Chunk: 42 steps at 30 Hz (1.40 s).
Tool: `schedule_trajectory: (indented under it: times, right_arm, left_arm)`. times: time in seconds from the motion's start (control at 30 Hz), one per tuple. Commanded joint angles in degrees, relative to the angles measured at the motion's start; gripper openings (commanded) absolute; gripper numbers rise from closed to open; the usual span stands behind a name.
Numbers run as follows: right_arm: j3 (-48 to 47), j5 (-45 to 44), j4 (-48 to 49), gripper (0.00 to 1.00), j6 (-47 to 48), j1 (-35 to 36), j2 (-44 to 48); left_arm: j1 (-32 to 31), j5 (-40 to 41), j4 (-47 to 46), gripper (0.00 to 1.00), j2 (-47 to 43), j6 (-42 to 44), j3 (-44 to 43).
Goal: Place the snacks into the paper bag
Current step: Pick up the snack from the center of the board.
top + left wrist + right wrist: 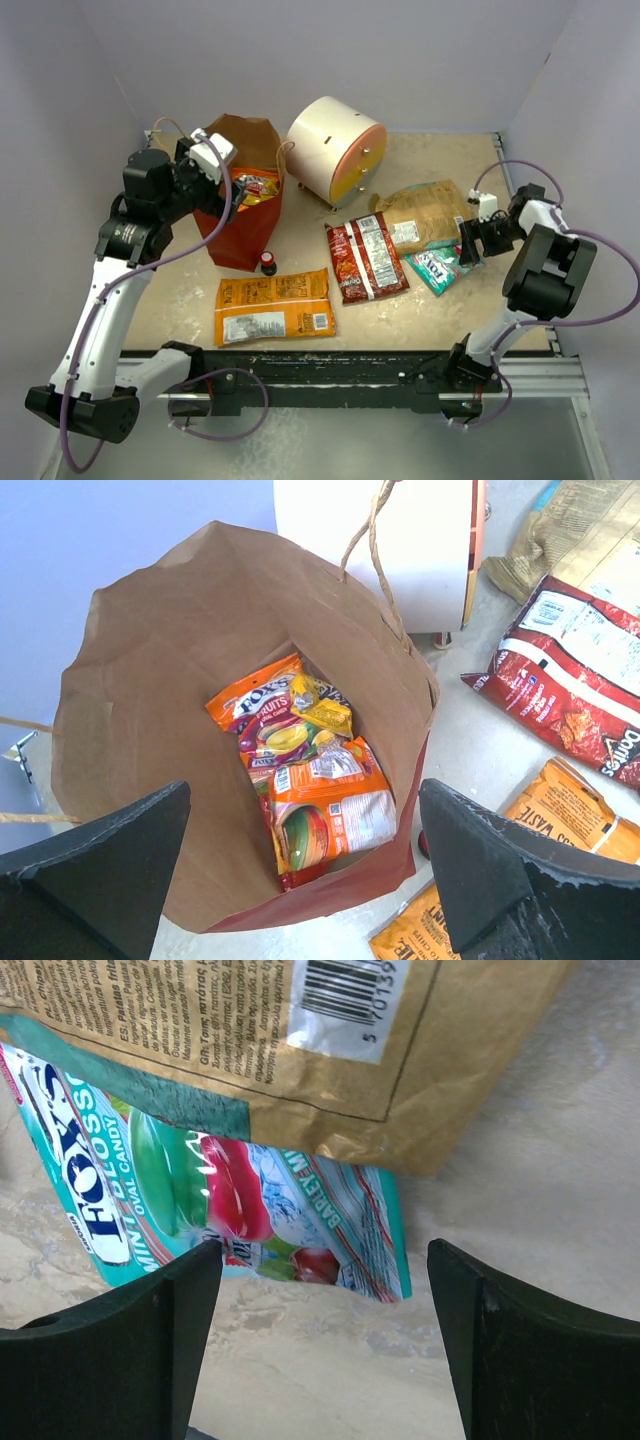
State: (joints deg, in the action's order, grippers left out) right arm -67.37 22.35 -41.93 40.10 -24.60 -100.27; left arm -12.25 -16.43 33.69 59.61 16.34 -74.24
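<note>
Bench (470,320): pale, mottled surface; carries all the items below.
Paper bag (238,240): stands upright at the left rear of the bench, red outside, brown kraft inside (150,680), mouth open, twine handle (375,560) on the far rim.
Snacks in bag: orange Fox's Fruits packet (262,705), small yellow packet (322,710) on top of it, another orange packet (335,815) nearer the front wall.
Snacks on bench: large orange packet (275,305) lies flat in front of the bag; dark red Doritos packet (365,260) to its right; tan-brown packet (425,212) behind that; teal Fox's mint candy packet (437,268) at the right.
Overlap: the tan-brown packet (300,1050) lies over the upper part of the teal packet (180,1180).
Left arm (150,200): wrist over the bag mouth.
Left jaws: spread wide above the bag's near rim, nothing between them.
Right arm (545,260): reaches down to the teal packet.
Right jaws: spread, low over the bench, astride the teal packet's lower edge; one finger (130,1330) meets that edge in view, contact cannot be told. Nothing pinched.
Other items: small dark bottle with red cap (268,263) just beside the bag's base; cream cylindrical drawer unit (335,150) behind, to the bag's right.
</note>
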Motion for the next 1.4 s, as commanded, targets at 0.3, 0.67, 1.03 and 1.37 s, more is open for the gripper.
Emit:
schedule_trajectory:
  times: [0.3,0.67,1.03,1.37]
  right_arm:
    - [-2.44,12.02,-5.54,0.7,6.8,-0.78,-7.59]
    - [-4.67,13.69,-12.75,0.14,10.79,-1.57,-4.62]
    - [-10.15,6.75,-20.84,0.0,10.67,-1.68,11.77]
    - [-19.09,7.72,-24.66,0.0,9.79,-1.59,19.93]
  left_arm:
    - [0.39,-2.07,-2.63,0.99,0.91,0.86,-0.09]
    - [0.39,-1.77,-1.94,0.99,2.51,1.36,-1.39]
    - [0.39,-1.93,-1.75,0.99,2.8,2.28,-2.79]
    - [0.39,-3.37,-1.7,0.99,2.43,2.94,-3.32]
